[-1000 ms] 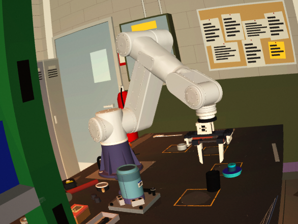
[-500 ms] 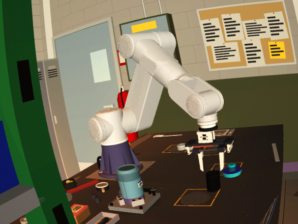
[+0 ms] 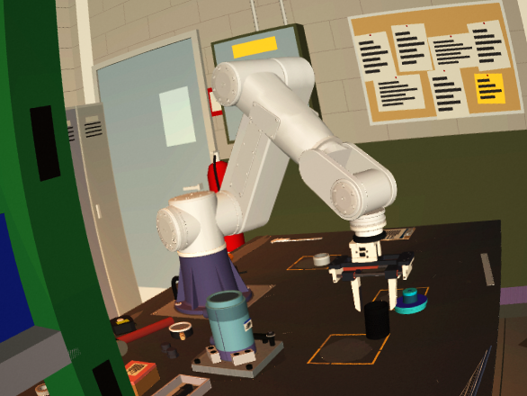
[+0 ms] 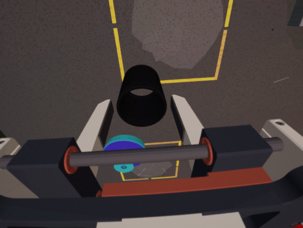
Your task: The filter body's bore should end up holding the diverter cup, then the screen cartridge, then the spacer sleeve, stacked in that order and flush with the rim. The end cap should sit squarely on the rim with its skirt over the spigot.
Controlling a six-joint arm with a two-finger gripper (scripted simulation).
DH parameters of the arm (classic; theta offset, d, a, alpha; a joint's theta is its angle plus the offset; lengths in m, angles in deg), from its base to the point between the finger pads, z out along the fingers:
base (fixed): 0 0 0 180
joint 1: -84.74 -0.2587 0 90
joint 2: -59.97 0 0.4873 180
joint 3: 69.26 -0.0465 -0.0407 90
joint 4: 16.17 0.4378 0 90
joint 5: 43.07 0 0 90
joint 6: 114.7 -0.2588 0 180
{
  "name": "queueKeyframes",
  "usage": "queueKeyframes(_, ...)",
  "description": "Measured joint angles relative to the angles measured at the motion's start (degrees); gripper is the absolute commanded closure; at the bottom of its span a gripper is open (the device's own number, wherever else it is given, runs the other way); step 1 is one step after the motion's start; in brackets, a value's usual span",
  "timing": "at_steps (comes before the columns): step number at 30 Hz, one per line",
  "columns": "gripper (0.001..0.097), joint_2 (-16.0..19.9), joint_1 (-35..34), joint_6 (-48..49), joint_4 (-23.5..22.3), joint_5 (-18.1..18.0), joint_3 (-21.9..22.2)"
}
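My gripper (image 3: 374, 300) (image 4: 141, 110) is open and empty, hanging just above the black mesh screen cartridge (image 3: 377, 319) (image 4: 141, 96), which stands upright at the corner of a yellow-outlined square (image 3: 347, 349) on the dark bench. Behind it, a teal part with a raised hub (image 3: 410, 302) (image 4: 123, 149) sits in another yellow square. A small white ring-shaped part (image 3: 321, 259) lies in a third square farther back. The teal filter body (image 3: 230, 321) stands upright in a fixture plate (image 3: 238, 357) at the near left, its bore open at the top.
A shallow tray (image 3: 182, 386) lies at the near edge beside an orange box (image 3: 140, 373). A tape roll (image 3: 180, 330), a red-handled tool (image 3: 144, 329) and small black bits lie left of the fixture. The arm's purple base (image 3: 204, 283) stands behind. A green pillar blocks the left.
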Motion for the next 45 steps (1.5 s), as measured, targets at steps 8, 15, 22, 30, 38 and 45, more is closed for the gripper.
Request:
queueKeyframes(8,0.0266,0.0,0.0,0.0,0.0,0.0,0.0)
queueKeyframes(15,0.0341,0.0,0.0,0.0,0.0,0.0,0.0)
queueKeyframes(22,0.0481,0.0,0.0,0.0,0.0,0.0,0.0)
queueKeyframes(30,0.0641,0.0,0.0,0.0,0.0,0.0,0.0)
queueKeyframes(38,0.0801,0.0,0.0,0.0,0.0,0.0,0.0)
queueKeyframes(45,0.0941,0.0,0.0,0.0,0.0,0.0,0.0)
